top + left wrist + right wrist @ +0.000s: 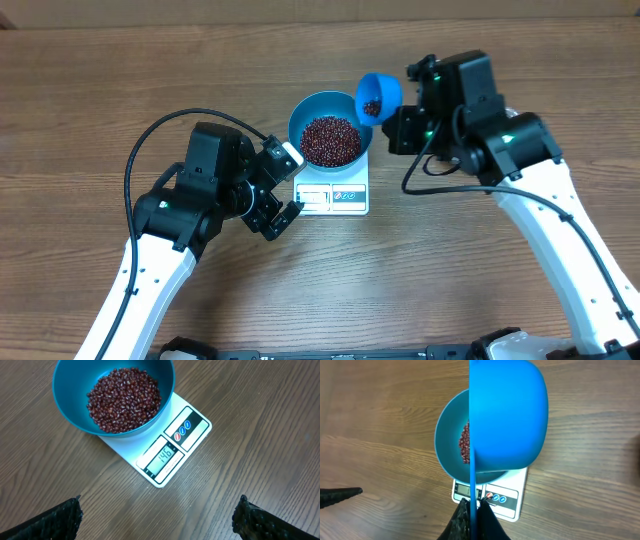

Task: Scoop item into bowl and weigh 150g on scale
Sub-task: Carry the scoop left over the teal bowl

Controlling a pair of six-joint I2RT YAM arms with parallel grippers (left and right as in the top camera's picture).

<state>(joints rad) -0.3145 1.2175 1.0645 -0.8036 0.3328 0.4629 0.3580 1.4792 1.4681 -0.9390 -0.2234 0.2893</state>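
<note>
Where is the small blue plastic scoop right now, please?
In the overhead view the small blue plastic scoop hovers at the right rim of the round teal bowl on the white square scale, clamped in the right gripper.

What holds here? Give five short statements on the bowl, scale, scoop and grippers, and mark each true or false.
1. The bowl sits on the scale. True.
2. The bowl is empty. False: it holds a heap of beans.
3. The right gripper is shut on the scoop. True.
4. The left gripper grips the bowl's rim. False: it is open, holds nothing and is clear of the bowl.
5. The scoop lies flat on the table. False: it is held in the air at the bowl's rim, with a few beans in it.
</note>
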